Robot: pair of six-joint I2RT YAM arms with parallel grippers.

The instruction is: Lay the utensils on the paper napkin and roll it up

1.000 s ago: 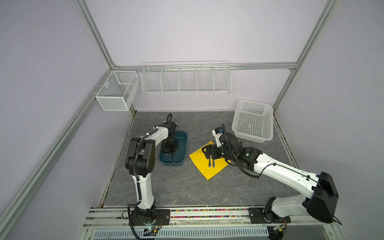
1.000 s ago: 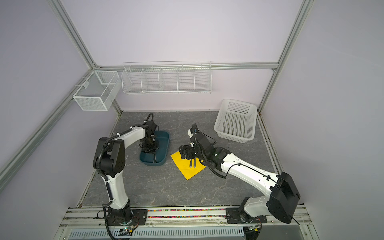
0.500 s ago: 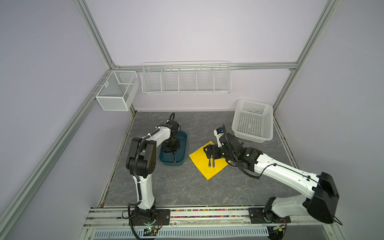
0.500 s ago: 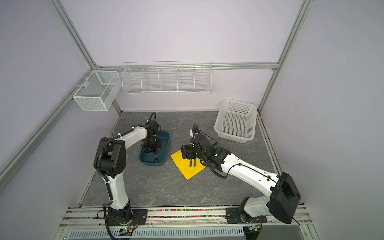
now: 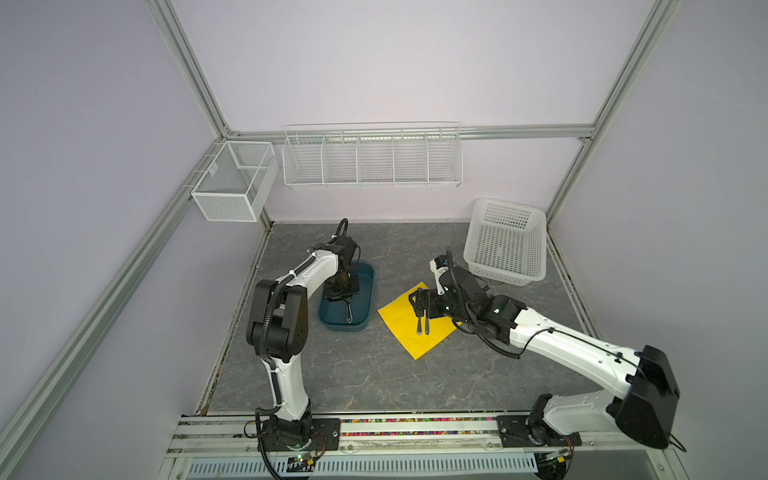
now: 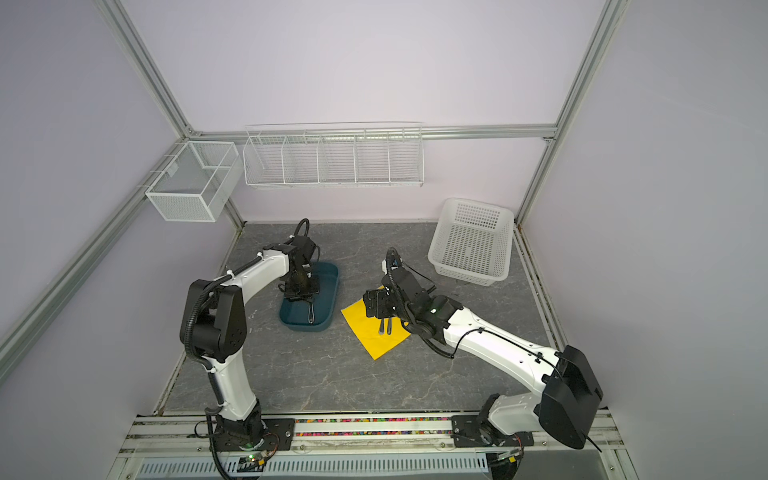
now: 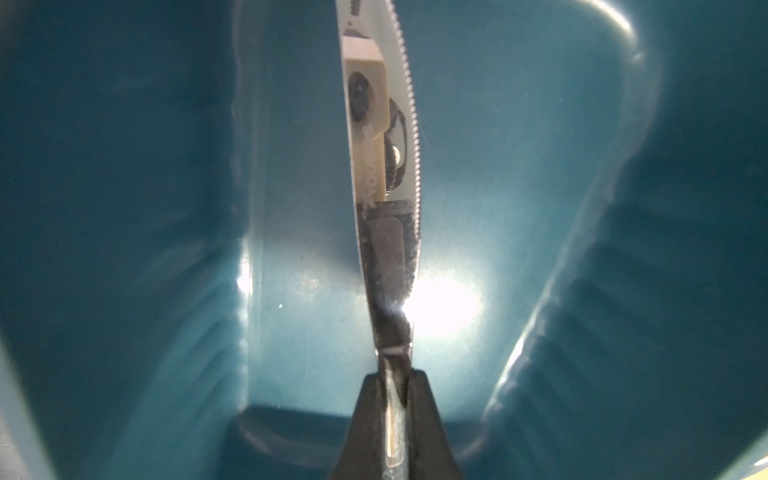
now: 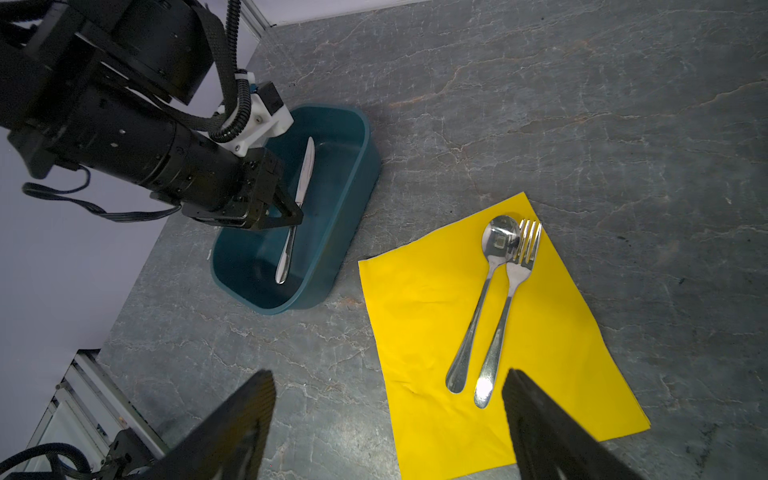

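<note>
L side first: my L gripper (image 8: 293, 218) is down in the tub (image 8: 353, 178). Its fingers (image 7: 365, 415) have just closed the last bit. A sec ago there was a sliver more gap; now they're clamped tight on the knife (image 7: 386, 187) at the neck, where handle meets blade. The knife lies lengthwise low in the tub. Can't tell if it's off the floor at all. So the grasp is made, but whether the lift has begun I can't see.

Mid: napkin (image 8: 415, 332) is flat on the tabletop (image 8: 540, 104), just beside the tub, not touching it. Spoon (image 8: 478, 307) and fork (image 8: 509, 299) lie side by side on it, heads touching, handles approx parallel, roughly in the middle of the sheet.

R side: R gripper (image 8: 386, 374) hangs over the napkin's edge, fingers (image 8: 540, 415) spread wide, nothing in them. No change there over the last sec.

What it means: 2 of 3 utensils are placed and the knife is the last. W/ the grip on, I reckon next is lift clear of the tub wall and carry across to lie by the fork. It's slim and shiny, pinched at the neck, so it may pivot. R arm sits over the drop zone and may need to back off. Roll not started.
</note>
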